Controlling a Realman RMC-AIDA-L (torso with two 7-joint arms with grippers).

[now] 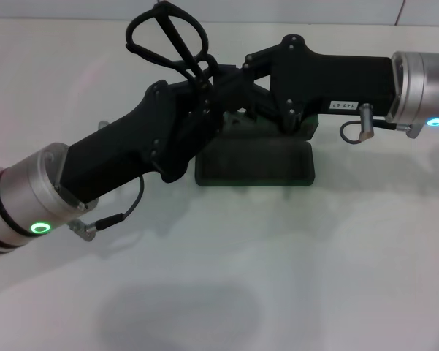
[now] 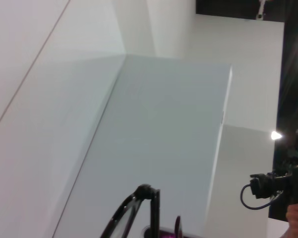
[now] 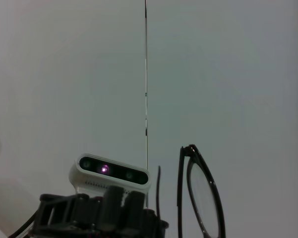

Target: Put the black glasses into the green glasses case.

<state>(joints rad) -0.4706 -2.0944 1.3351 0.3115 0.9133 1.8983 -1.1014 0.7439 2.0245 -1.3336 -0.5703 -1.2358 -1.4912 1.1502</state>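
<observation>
The black glasses (image 1: 166,38) are held up in the air above the far side of the table, lenses upward and temple arms pointing down. The temple arms run down into the spot where my two grippers meet. My left gripper (image 1: 201,79) comes in from the lower left and appears shut on the temple arms. My right gripper (image 1: 230,72) comes in from the right and sits tight against the left one. The green glasses case (image 1: 256,159) lies open on the table directly under both grippers, partly hidden by them. The glasses also show in the left wrist view (image 2: 131,210) and the right wrist view (image 3: 201,196).
The white table (image 1: 277,278) spreads out in front of the case. A pale wall (image 1: 314,9) rises behind the table. The left arm's wrist camera (image 3: 113,173) shows in the right wrist view, close beside the glasses.
</observation>
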